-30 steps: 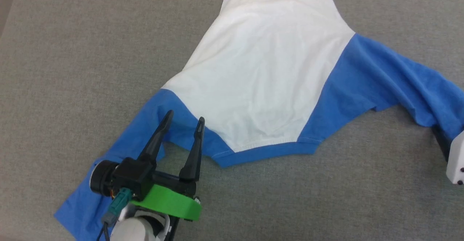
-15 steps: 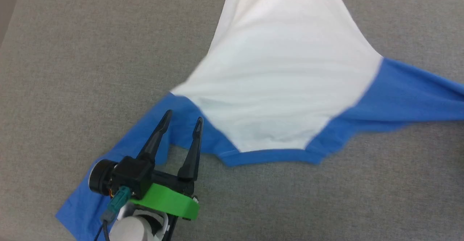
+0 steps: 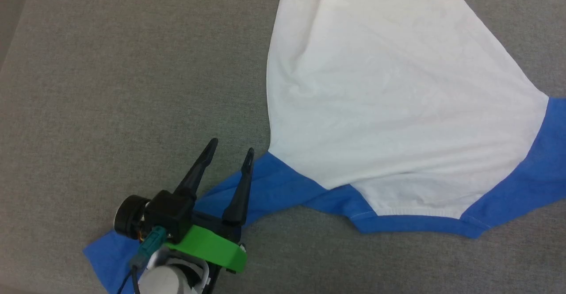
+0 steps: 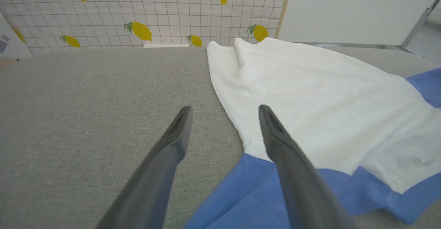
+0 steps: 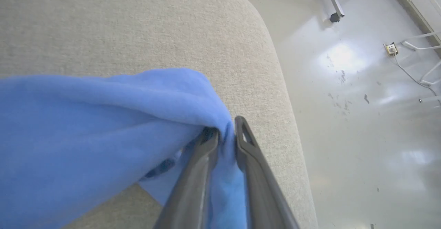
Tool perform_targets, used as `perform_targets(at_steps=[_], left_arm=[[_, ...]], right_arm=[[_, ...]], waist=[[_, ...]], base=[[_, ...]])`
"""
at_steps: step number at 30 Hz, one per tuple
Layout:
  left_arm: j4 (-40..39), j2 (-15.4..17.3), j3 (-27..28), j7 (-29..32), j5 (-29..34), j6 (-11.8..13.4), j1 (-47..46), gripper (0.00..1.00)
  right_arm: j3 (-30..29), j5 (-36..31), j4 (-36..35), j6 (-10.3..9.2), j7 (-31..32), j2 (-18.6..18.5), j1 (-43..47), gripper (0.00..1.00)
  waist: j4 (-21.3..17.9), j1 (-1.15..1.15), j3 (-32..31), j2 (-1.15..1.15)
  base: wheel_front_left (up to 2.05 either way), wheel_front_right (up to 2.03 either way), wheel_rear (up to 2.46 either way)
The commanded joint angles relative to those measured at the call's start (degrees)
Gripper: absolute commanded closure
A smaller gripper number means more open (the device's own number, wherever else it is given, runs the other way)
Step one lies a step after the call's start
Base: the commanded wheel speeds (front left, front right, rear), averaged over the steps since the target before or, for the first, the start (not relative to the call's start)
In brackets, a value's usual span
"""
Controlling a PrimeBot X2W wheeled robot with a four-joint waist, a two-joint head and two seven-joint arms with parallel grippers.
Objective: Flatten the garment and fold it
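Your shirt (image 3: 398,90) lies spread on a grey, coarse-woven padded surface (image 3: 110,86), its white cotton body fanning out in a broad wedge across the upper right of the head view. A long soft fold runs down the body's left edge. The blue neck trim (image 3: 411,224) curves along the near edge, with fine stitching showing beside the white ribbed seam.

One blue sleeve (image 3: 274,188) runs from the shoulder down to the lower left, flat and slightly twisted near the collar, and its end passes beneath your left arm. Your left gripper (image 3: 232,146) stands released over that sleeve, its two dark tapered fingers spread wide with nothing between them. In the left wrist view one finger crosses the blue cloth and the other crosses bare grey weave; you cannot tell whether either tip touches. A bright green ring (image 3: 208,247) circles that wrist.

Your right gripper (image 5: 225,127) is clenched on the other sleeve, blue cloth pinched and bunched between its fingers, close to the rounded corner of the surface. A glossy pale floor (image 5: 361,118) lies beyond. A tiled wall with yellow lemons (image 4: 103,12) rises behind the far edge.
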Motion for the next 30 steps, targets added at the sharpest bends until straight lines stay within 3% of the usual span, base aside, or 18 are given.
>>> perform_targets(at_steps=[1,5,9,10,13,20,24,27,30], left_arm=[[0.1,0.3,-0.3,0.1,0.0,-0.3,-1.0,0.0],[0.1,0.2,-1.0,0.4,0.3,-0.4,-1.5,0.0],[0.2,0.7,-1.1,0.7,0.5,-0.1,-1.0,0.0],[0.1,1.2,-0.7,1.0,0.2,0.4,0.1,0.0],[0.0,1.8,-0.2,1.1,-0.3,0.8,1.4,0.0],[-0.6,3.4,1.2,1.8,-0.2,2.6,4.5,0.0],[-0.2,5.7,2.0,3.1,0.9,3.4,5.8,0.0],[0.2,7.5,2.6,5.0,1.4,3.7,6.5,0.0],[0.4,9.0,2.4,7.8,0.5,2.4,6.4,0.0]], right_arm=[[0.8,-0.9,1.4,-0.1,-1.0,0.9,-1.6,0.0],[3.3,-0.3,3.2,-0.1,-3.8,2.9,-4.6,0.0],[5.5,2.0,0.3,-0.1,-6.5,5.1,-4.7,0.0],[7.5,4.6,-5.2,-0.1,-7.9,7.7,-2.1,0.0],[8.7,6.4,-12.1,-0.1,-8.9,11.5,2.1,0.0],[11.7,4.9,-28.6,-0.1,-16.4,23.2,15.6,0.0],[12.9,5.3,-31.7,-0.1,-21.1,25.1,21.4,0.0],[13.9,10.1,-30.8,-0.1,-23.1,25.2,23.4,0.0],[15.2,12.0,-30.0,-0.1,-24.4,25.2,24.1,0.0]], waist=[[0.0,0.0,0.0,0.0],[-0.5,0.0,-1.1,0.0],[-1.2,0.0,-3.5,0.0],[-1.8,0.0,-5.5,0.0],[-2.2,0.0,-6.9,0.0],[-2.5,0.0,-8.1,0.0],[-3.2,0.0,-7.8,0.0],[-4.1,0.0,-7.6,0.0],[-5.0,0.0,-7.5,0.0]], base=[[0.0,0.0,0.0],[0.0,0.0,0.0],[0.0,0.0,0.0],[0.0,0.0,0.0],[0.0,0.0,0.0],[0.0,0.0,0.0],[0.0,0.0,0.0],[0.0,0.0,0.0],[0.0,0.0,0.0]])
